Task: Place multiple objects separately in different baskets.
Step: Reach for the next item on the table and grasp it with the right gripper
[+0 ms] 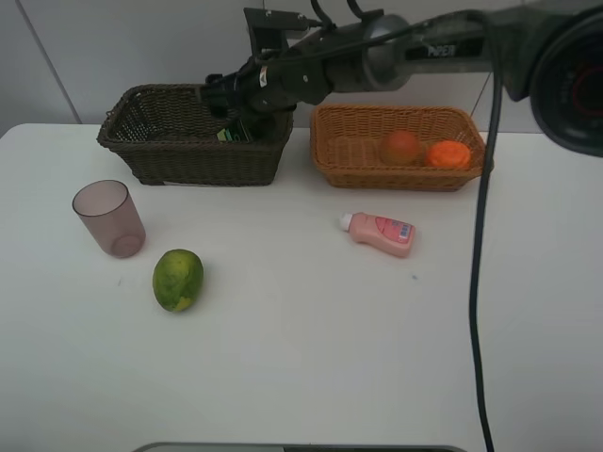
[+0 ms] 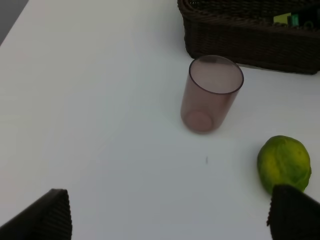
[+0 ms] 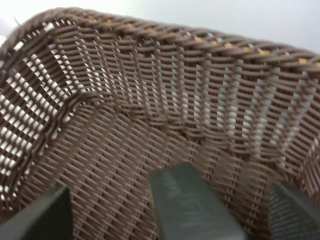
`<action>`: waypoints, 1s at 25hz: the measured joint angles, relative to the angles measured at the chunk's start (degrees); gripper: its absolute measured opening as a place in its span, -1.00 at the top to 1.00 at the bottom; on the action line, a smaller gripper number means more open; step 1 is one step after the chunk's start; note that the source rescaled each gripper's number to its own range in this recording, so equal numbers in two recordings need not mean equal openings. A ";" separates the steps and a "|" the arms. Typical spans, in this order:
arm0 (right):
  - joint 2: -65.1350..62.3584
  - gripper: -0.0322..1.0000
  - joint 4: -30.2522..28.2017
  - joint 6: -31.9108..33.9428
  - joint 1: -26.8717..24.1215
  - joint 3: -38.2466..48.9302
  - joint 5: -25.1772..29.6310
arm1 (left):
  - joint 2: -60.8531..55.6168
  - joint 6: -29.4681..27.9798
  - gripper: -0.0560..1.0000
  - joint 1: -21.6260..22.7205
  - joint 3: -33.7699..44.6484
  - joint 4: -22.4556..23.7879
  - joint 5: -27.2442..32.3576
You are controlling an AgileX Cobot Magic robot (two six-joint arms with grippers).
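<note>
From the high camera, a smooth white counter [image 1: 311, 367] is seen. At 11 o'clock stands the deep dark brown basket [image 1: 179, 160], tightly woven and rectangular. At 1 o'clock stands the shallow tan basket [image 1: 358, 165] of the same weave. A round reddish-yellow fruit [image 1: 401, 147] and an orange [image 1: 448, 154] are kept in it, side by side. A small pink bottle [image 1: 381, 233] of glossy plastic is laid on its side just right of the centre. At 9 o'clock a translucent mauve cup [image 1: 109, 218] is set upright, and at 8 o'clock an oval green-yellow fruit [image 1: 178, 279] with dull skin is placed. The right pincer [image 1: 226, 99] is reached across over the right end of the dark basket; its opening cannot be told here.

In the left wrist view, the left pincer [image 2: 170, 215] is shown released wide, with nothing between its ribbed black fingers [image 2: 47, 217]. The cup, the green fruit and a corner of the dark basket are seen beyond it.

Only in the right wrist view is the inside of the dark basket shown up close: a black square bottle [image 3: 192, 202] is lying on the woven floor. The right fingers are spread on both sides of it, with a gap at each, so nothing is grasped.
</note>
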 joint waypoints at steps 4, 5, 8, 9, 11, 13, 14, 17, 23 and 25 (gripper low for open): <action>-2.79 -0.56 0.00 0.00 0.00 0.00 1.24 | 0.00 0.00 -1.00 0.00 0.00 0.00 0.00; -3.70 -0.56 0.00 0.00 0.00 0.00 2.24 | 0.00 0.00 -1.00 0.00 0.00 0.00 0.00; -6.43 -0.56 -0.05 -0.31 0.05 0.00 6.82 | 0.00 0.00 -1.00 0.00 0.00 0.00 0.00; -7.38 -0.56 -0.05 -0.99 0.05 0.00 8.52 | 0.00 0.00 -1.00 0.00 0.00 0.00 0.00; -9.19 -0.56 0.02 -3.49 0.05 0.00 13.26 | 0.00 0.00 -1.00 0.00 0.00 0.00 0.00; -10.95 -0.56 0.58 -8.26 0.05 0.00 18.12 | 0.00 0.00 -1.00 0.00 0.00 0.00 0.00; -11.62 -0.56 1.27 -11.54 0.05 0.00 20.85 | 0.00 0.00 -1.00 0.00 0.00 0.00 0.00; -13.70 -0.56 4.79 -21.46 0.05 0.00 28.20 | 0.00 0.00 -1.00 0.00 0.00 0.00 0.00; -16.60 -0.56 10.08 -36.36 0.05 0.00 39.33 | 0.00 0.00 -1.00 0.00 0.00 0.00 0.00; -16.80 -0.56 10.45 -40.03 0.05 0.00 43.04 | 0.00 0.00 -1.00 0.00 0.00 0.00 0.00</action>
